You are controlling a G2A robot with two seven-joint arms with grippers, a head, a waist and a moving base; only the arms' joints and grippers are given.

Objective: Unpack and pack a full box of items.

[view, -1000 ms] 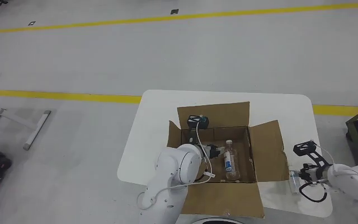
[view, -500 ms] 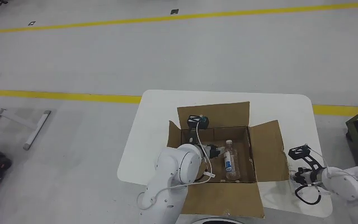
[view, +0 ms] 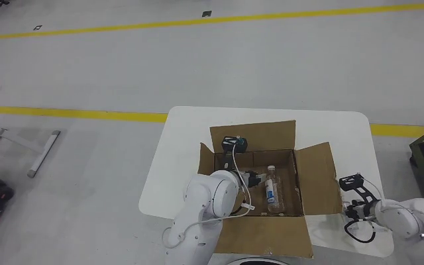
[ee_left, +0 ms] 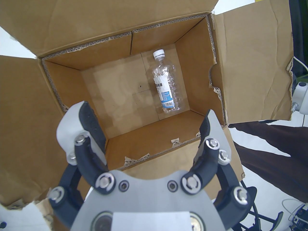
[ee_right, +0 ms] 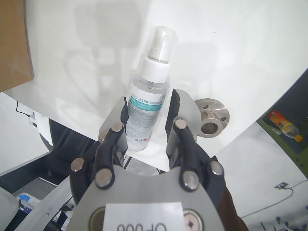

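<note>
An open cardboard box (view: 255, 136) (ee_left: 96, 13) stands in the middle of the white table (view: 192, 132). A clear water bottle (view: 271, 192) (ee_left: 166, 85) with a white cap lies on the box floor near its right wall. My left gripper (ee_left: 145, 111) (view: 255, 179) hangs open over the box's left side, holding nothing. To the right of the box, near the table's front edge, my right gripper (ee_right: 146, 111) (view: 351, 211) is open around a small clear spray bottle (ee_right: 146, 102). One finger touches the bottle and a narrow gap shows at the other.
The box's four flaps are spread outward; the right flap (view: 318, 175) reaches close to my right arm. A metal flange (ee_right: 211, 121) sits by the table's rounded edge beside my right gripper. Bare table (ee_right: 216, 37) lies beyond the spray bottle.
My right arm has shifted toward the box and the table's front edge, bringing its fingers around the spray bottle. The left arm and the water bottle have not moved.
</note>
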